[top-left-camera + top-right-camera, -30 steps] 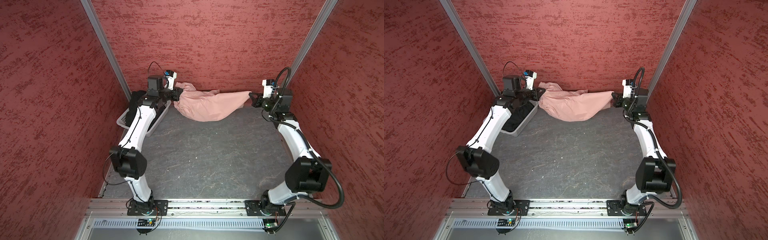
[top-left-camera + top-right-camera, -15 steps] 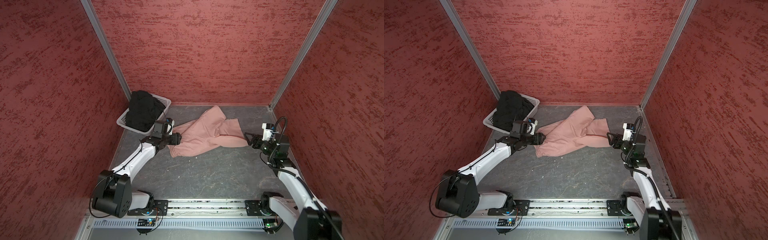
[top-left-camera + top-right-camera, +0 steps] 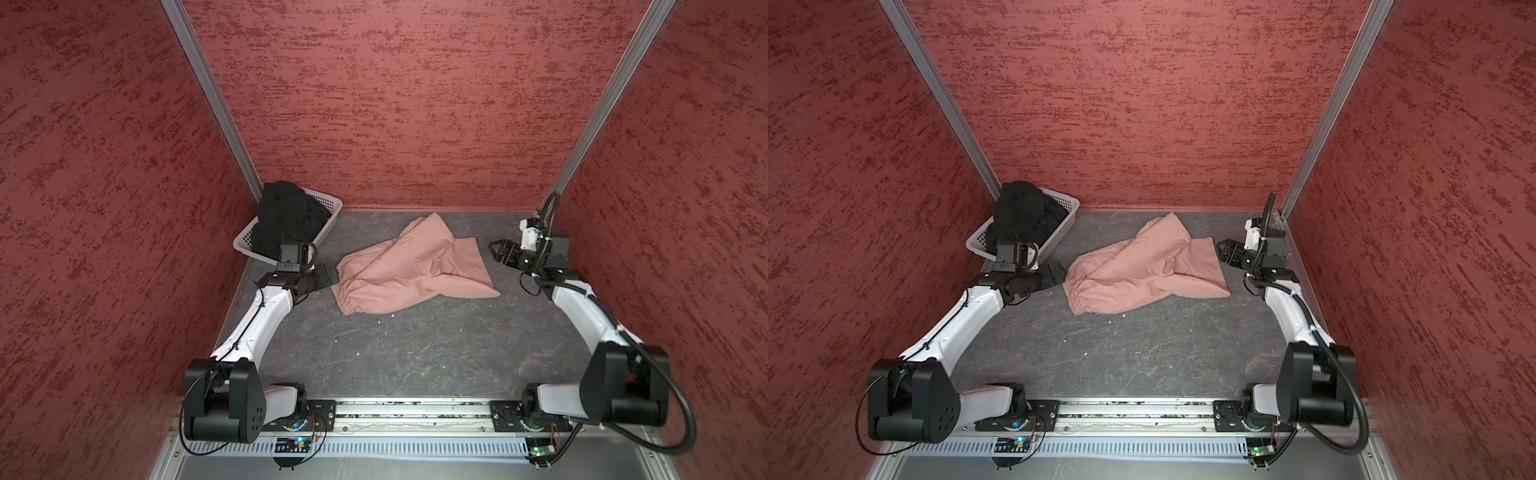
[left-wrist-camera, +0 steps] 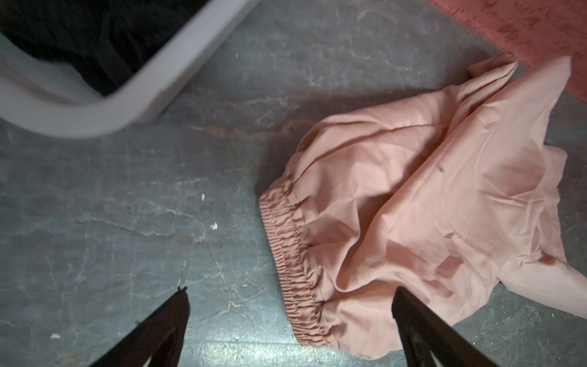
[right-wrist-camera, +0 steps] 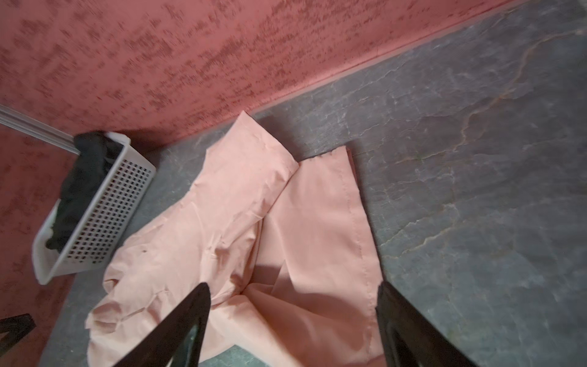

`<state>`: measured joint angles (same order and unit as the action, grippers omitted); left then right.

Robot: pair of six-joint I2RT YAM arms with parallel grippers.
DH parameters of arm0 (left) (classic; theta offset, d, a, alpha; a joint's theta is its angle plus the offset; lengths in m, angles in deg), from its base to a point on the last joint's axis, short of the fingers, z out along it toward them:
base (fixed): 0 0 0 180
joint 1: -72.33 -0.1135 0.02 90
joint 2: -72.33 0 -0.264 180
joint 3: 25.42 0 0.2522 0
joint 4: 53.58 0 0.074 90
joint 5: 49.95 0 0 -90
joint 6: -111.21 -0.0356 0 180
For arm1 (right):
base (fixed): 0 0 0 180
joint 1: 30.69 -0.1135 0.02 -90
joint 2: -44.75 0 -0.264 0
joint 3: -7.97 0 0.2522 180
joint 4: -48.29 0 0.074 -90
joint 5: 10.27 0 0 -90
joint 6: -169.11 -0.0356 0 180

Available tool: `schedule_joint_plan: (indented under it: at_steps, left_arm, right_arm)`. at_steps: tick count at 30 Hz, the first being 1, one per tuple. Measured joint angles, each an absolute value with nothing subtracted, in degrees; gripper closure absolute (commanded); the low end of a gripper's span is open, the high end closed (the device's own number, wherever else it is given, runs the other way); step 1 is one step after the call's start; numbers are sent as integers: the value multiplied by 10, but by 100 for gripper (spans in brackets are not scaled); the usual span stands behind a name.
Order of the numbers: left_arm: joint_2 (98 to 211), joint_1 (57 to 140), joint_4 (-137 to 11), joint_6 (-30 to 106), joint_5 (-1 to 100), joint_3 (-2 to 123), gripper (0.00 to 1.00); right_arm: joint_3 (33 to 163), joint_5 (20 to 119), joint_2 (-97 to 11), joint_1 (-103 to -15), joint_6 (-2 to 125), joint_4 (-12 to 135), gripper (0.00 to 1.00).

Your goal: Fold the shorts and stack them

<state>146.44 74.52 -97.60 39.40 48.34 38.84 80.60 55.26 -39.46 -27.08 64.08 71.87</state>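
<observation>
The dusty-pink shorts lie crumpled on the grey table, gathered waistband toward the left and legs toward the back right. My left gripper hovers open at the waistband, holding nothing. My right gripper is open over a leg hem of the pink shorts, also gripping nothing. The black shorts sit bunched in the basket.
A white perforated basket stands in the back left corner, just behind my left wrist. Red textured walls close in the back and both sides. Small white crumbs dot the table.
Both grippers held the pink shorts stretched high at the back wall, then came down and opened. The shorts now lie loose on the table.
</observation>
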Motion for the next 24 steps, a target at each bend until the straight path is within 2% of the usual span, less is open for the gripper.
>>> schedule_joint_plan:
  at_steps: [8, 14, 19, 21, 24]
  left_arm:
    - [1546, 745, -898, 429, 520, 348, 1]
    - [1587, 744, -849, 437, 531, 337, 1]
    - [1604, 743, -806, 437, 552, 333, 1]
    - [1614, 743, -793, 438, 563, 334, 1]
    - [1627, 743, -780, 440, 581, 335, 4]
  right_arm:
    - [1050, 536, -651, -367, 729, 726, 14]
    - [1251, 512, -833, -369, 775, 750, 14]
    - [1338, 484, -922, -370, 786, 775, 14]
    - [1387, 472, -956, -374, 791, 796, 16]
    - [1486, 452, -1014, -383, 797, 826, 32]
